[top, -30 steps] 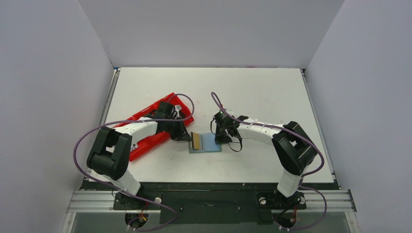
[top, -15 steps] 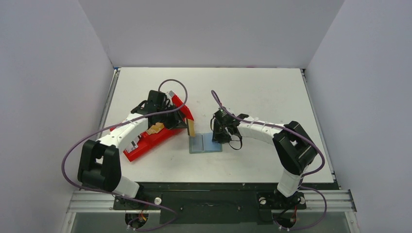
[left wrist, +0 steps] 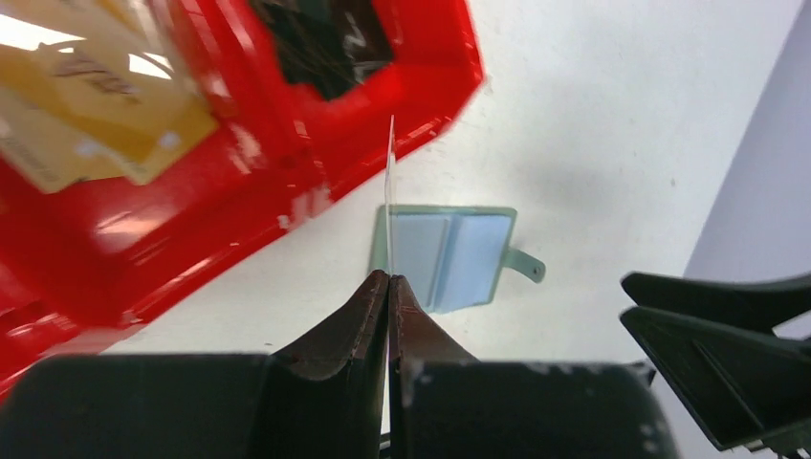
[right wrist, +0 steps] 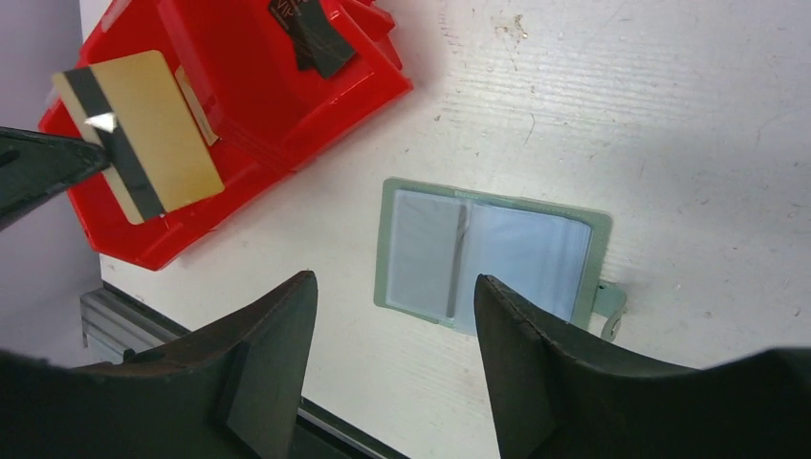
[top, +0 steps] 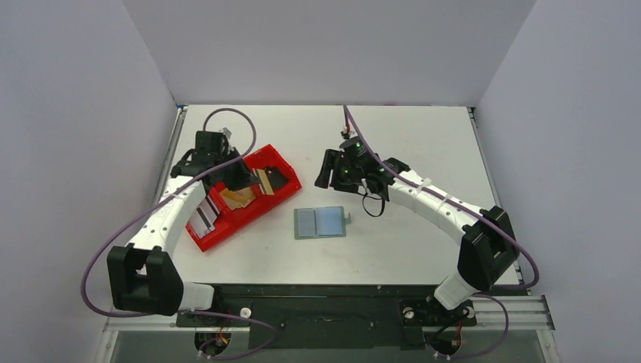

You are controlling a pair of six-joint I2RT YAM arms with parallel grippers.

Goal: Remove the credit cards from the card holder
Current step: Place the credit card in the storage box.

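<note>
The card holder (top: 320, 223) lies opened flat on the table, a grey-green pouch with pale blue pockets and a small tab on its right edge; it also shows in both wrist views (left wrist: 449, 253) (right wrist: 493, 253). My left gripper (top: 253, 181) is shut on a tan credit card with a dark stripe (right wrist: 139, 134), held over the red tray (top: 227, 227). In the left wrist view that card (left wrist: 390, 191) is edge-on between the fingertips. More tan cards (top: 238, 197) lie in the tray's middle compartment. My right gripper (top: 329, 168) hangs open above the table behind the holder, touching nothing.
The red three-compartment tray (right wrist: 277, 124) sits at an angle left of the holder. Its near compartment holds silvery cards (top: 200, 219) and its far one a dark card (top: 276, 175). Grey walls close in the table on three sides.
My left gripper pulled the tan card out of the holder and carried it left over the red tray. My right gripper opened, let go of the holder and rose back.
</note>
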